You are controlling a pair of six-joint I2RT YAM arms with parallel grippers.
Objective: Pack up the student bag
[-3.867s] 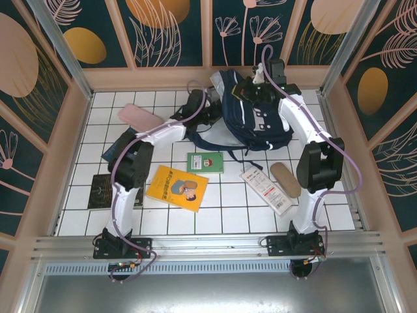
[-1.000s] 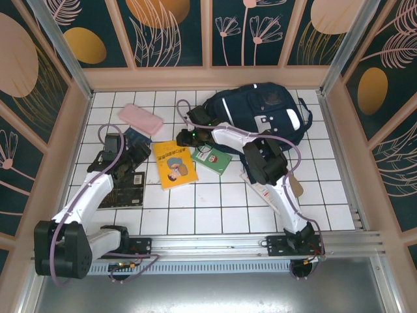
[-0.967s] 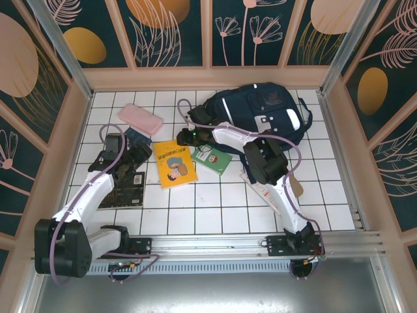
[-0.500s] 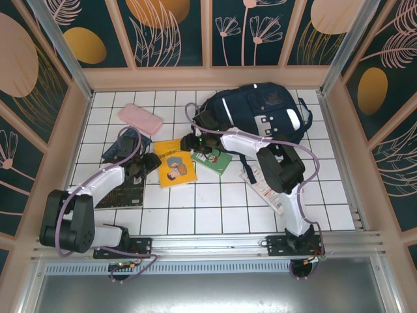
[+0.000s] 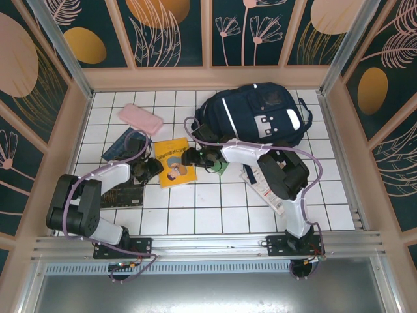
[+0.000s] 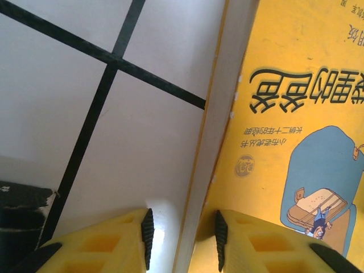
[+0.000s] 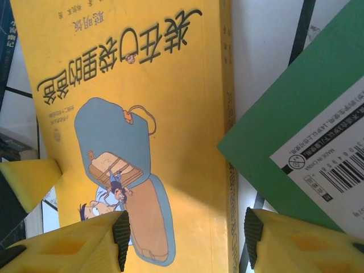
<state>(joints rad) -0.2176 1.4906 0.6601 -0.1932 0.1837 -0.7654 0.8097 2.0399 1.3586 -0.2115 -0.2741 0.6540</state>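
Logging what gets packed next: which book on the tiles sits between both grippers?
The yellow book with the cartoon cover: the left gripper straddles one edge, the right gripper the opposite edge. The green book lies beside it.

Spread tool (image 7: 186,232) over edge of yellow book (image 7: 131,114), green book (image 7: 296,114) just beside.

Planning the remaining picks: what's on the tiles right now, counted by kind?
Books: 4 (yellow book, green book, black book, dark blue book)
Pink pencil case: 1
White packet: 1
Student bag: 1
Total: 7
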